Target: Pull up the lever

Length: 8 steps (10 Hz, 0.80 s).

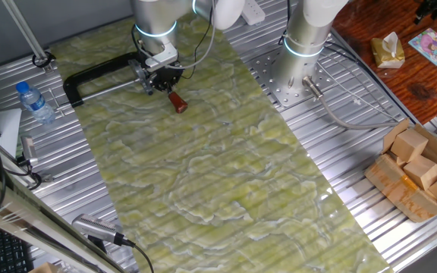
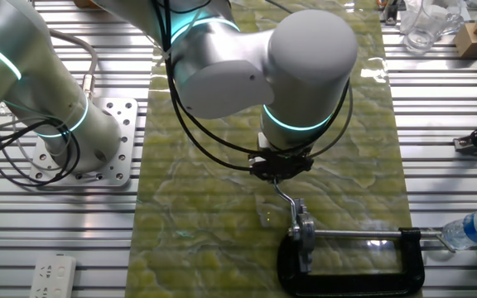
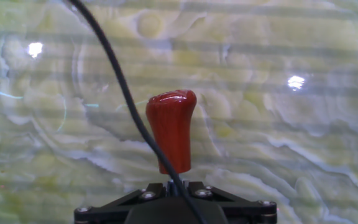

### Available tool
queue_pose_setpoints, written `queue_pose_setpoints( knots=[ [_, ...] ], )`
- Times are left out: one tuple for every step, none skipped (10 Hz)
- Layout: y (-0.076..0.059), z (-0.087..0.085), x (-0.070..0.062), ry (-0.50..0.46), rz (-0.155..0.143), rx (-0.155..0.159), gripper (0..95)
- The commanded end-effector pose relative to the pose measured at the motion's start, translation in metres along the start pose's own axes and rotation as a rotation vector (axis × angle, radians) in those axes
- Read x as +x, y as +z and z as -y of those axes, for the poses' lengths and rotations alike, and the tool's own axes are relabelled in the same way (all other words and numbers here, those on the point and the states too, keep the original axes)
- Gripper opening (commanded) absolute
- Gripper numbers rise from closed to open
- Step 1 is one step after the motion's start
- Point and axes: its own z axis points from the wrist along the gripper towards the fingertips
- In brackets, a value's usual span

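The lever is a short thin metal stick with a red-brown tapered tip, fixed to a small metal mount held in a black C-shaped clamp. In the hand view its red tip sticks out straight ahead of my gripper, whose black fingers close round the thin stem just below it. In one fixed view my gripper sits right over the mount, with the tip poking out toward the mat's middle. In the other fixed view the bent stem runs from my gripper down to the mount.
A green marbled mat covers the table's middle. A water bottle lies left of the clamp. A second arm's base stands at the back right. A box of wooden blocks sits at the right edge. A black cable crosses the hand view.
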Motion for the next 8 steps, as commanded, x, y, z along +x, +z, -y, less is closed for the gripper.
queue_pose_setpoints(
  knots=[
    [-0.048,-0.001,0.001,0.000,-0.009,0.000,0.0],
    [-0.050,-0.001,0.001,0.000,-0.009,0.000,0.0],
    [-0.052,0.000,0.001,-0.002,-0.007,-0.001,0.0],
    [-0.053,0.000,0.001,-0.002,-0.005,-0.002,0.0],
    [-0.055,0.001,0.001,-0.002,-0.003,-0.004,0.0],
    [-0.057,0.001,0.001,-0.002,-0.003,-0.004,0.0],
    [-0.060,0.001,0.001,-0.005,-0.006,-0.004,0.0],
    [-0.063,0.002,0.000,-0.006,-0.015,-0.002,0.0]
  ],
)
